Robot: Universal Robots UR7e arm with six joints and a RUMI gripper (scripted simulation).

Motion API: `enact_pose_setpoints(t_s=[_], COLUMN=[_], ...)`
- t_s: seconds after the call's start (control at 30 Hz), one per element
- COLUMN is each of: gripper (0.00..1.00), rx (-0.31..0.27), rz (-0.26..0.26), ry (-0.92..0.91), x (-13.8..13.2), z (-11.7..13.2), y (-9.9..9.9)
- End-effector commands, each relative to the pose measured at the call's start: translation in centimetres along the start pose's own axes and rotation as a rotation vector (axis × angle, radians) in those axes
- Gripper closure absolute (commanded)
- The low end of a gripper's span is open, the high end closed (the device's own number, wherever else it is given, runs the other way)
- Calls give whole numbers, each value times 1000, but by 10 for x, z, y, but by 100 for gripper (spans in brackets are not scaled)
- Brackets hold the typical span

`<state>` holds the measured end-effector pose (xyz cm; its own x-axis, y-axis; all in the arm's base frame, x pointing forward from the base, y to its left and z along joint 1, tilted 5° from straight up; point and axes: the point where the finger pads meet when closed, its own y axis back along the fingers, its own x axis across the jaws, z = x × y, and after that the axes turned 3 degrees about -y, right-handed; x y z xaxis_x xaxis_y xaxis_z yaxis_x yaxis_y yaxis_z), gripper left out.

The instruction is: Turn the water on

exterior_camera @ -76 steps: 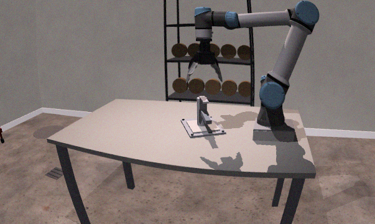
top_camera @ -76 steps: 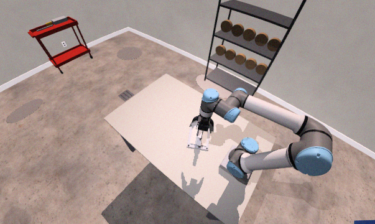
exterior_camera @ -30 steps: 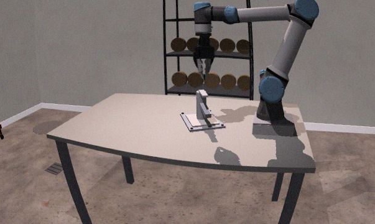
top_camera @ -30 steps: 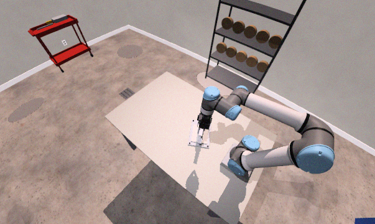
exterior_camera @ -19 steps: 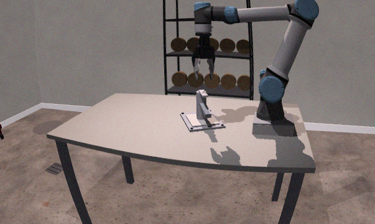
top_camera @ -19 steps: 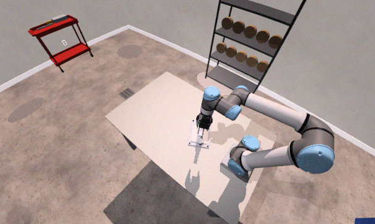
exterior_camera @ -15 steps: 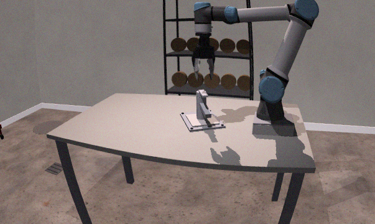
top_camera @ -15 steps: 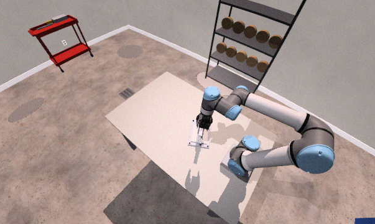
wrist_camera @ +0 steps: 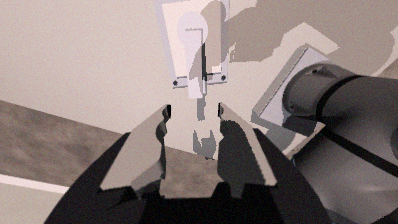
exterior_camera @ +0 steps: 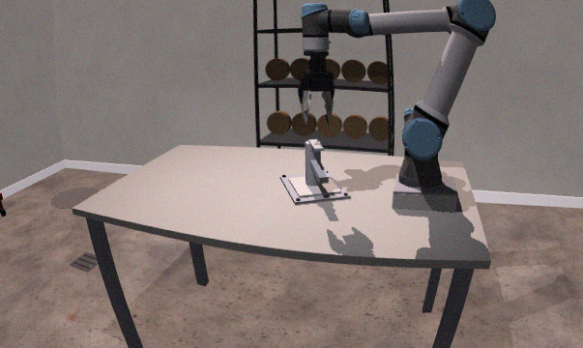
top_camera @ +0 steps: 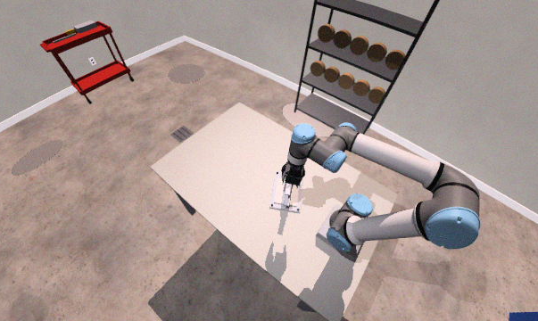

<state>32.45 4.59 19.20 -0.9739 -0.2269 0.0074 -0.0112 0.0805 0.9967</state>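
The tap point(exterior_camera: 312, 161) is a grey upright post on a square white base plate point(exterior_camera: 314, 189) in the middle of the table. Its lever point(exterior_camera: 320, 175) slopes down from the post towards the table's front. The tap also shows in the overhead view point(top_camera: 287, 196) and at the top of the wrist view point(wrist_camera: 196, 50). My gripper point(exterior_camera: 316, 113) hangs well above the tap's top, pointing straight down. Its fingers stand partly open with nothing between them. It touches nothing.
The arm's base point(exterior_camera: 423, 186) is mounted on the table's right end. A black shelf rack point(exterior_camera: 322, 72) with round wooden discs stands behind the table. A red cart point(top_camera: 86, 58) stands far off by the wall.
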Motion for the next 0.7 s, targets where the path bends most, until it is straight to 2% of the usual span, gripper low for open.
enact_pose_setpoints(t_s=[0.0,0.67], gripper=[63,63], rx=[0,0], rz=[-1,-1], ry=[0,0], x=[0,0], z=[0,0], y=[0,-4])
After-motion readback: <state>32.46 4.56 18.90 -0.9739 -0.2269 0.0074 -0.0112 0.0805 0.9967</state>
